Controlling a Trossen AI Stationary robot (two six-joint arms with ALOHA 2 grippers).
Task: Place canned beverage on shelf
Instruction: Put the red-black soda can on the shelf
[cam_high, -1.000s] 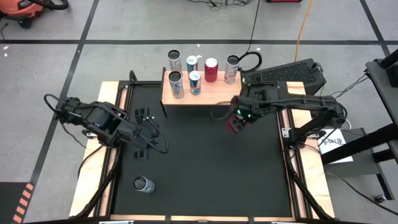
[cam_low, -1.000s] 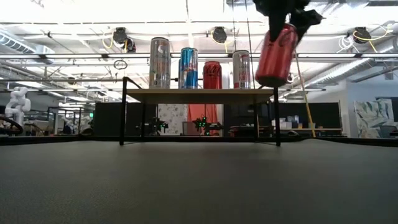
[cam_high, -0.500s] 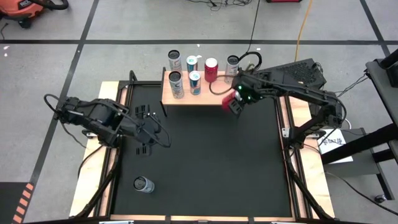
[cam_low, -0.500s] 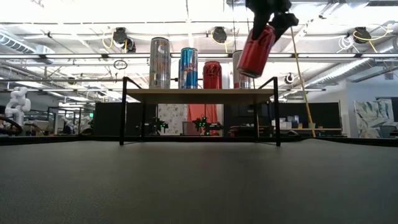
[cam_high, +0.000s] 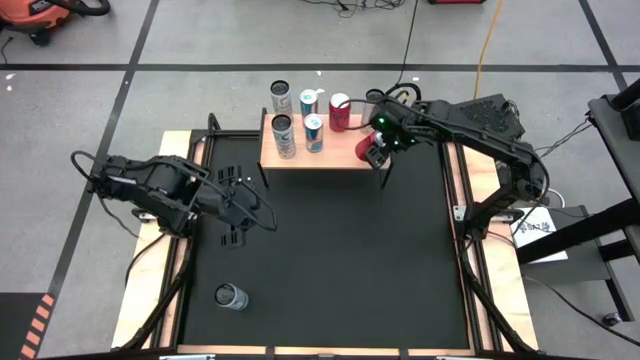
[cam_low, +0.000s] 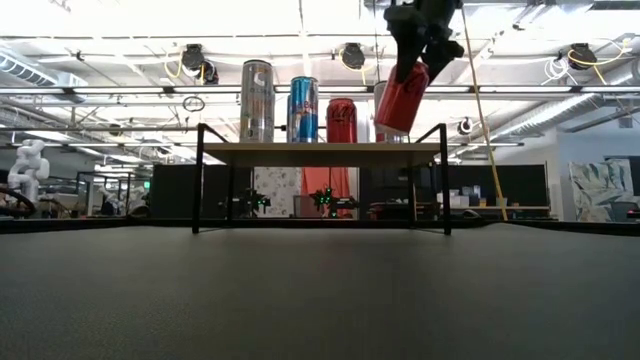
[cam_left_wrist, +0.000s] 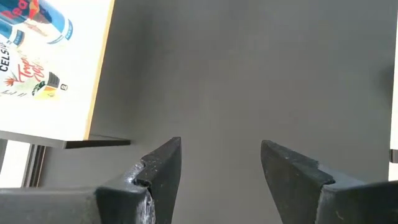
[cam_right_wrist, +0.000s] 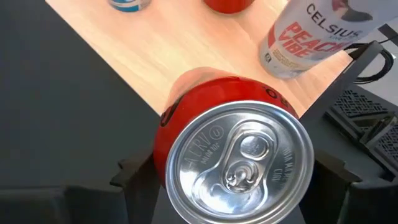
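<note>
The shelf (cam_high: 340, 152) is a light-wood board on black legs at the mat's far edge, and several cans stand upright on it, among them a red one (cam_high: 339, 111) and a silver one (cam_right_wrist: 311, 34). My right gripper (cam_high: 372, 150) is shut on another red can (cam_low: 402, 97) above the shelf's right end. My left gripper (cam_high: 246, 207) hovers over the mat's left part, open, with nothing between its fingers (cam_left_wrist: 163, 163). My right gripper pinches the red can between its two fingers (cam_right_wrist: 134, 177), on opposite sides of the wall just below the top rim (cam_right_wrist: 171, 134). The fingers come from above, slanting down. The can hangs tilted below them, clear of the shelf board.
A lone silver can (cam_high: 231, 296) stands on the black mat (cam_high: 340, 260) near its front left corner. Black uprights (cam_low: 444, 140) rise at the shelf's ends. A dark box (cam_high: 470, 118) sits beyond the table's far right corner. Bare board shows at the shelf's front right.
My right gripper has carried the red can toward the table's far edge and slightly up, from over the mat to above the shelf's right end, rolling its wrist on the way. The can stays tilted and clear.
</note>
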